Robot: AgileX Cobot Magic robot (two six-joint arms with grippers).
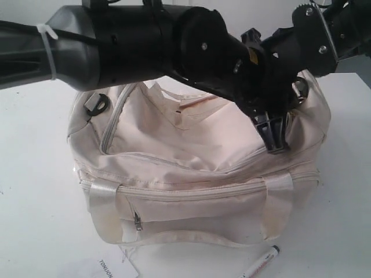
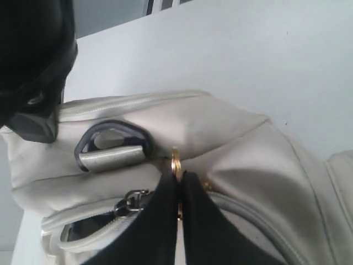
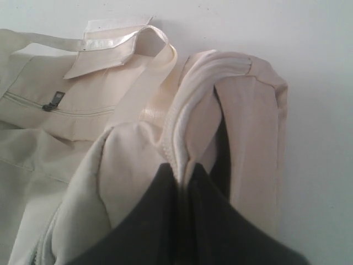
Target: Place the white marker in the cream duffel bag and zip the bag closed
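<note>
The cream duffel bag (image 1: 191,168) sits in the middle of the white table. The white marker (image 1: 264,262) with its dark cap lies on the table in front of the bag's right front corner, outside it. Both arms meet over the bag's right end. My left gripper (image 2: 180,179) is shut on the gold keyring (image 2: 176,161) of the zip pull, beside a black strap ring (image 2: 113,144). Behind the metal slider (image 2: 129,200) a gap shows dark lining. My right gripper (image 3: 183,170) is shut on a fold of the bag's fabric (image 3: 187,116) at the zip's edge.
A flat white paper tag (image 1: 113,267) with black letters lies on the table in front of the bag's left side. The bulky left arm (image 1: 116,43) crosses above the bag from the left. The front pocket zip pull (image 1: 138,221) hangs on the bag's near face.
</note>
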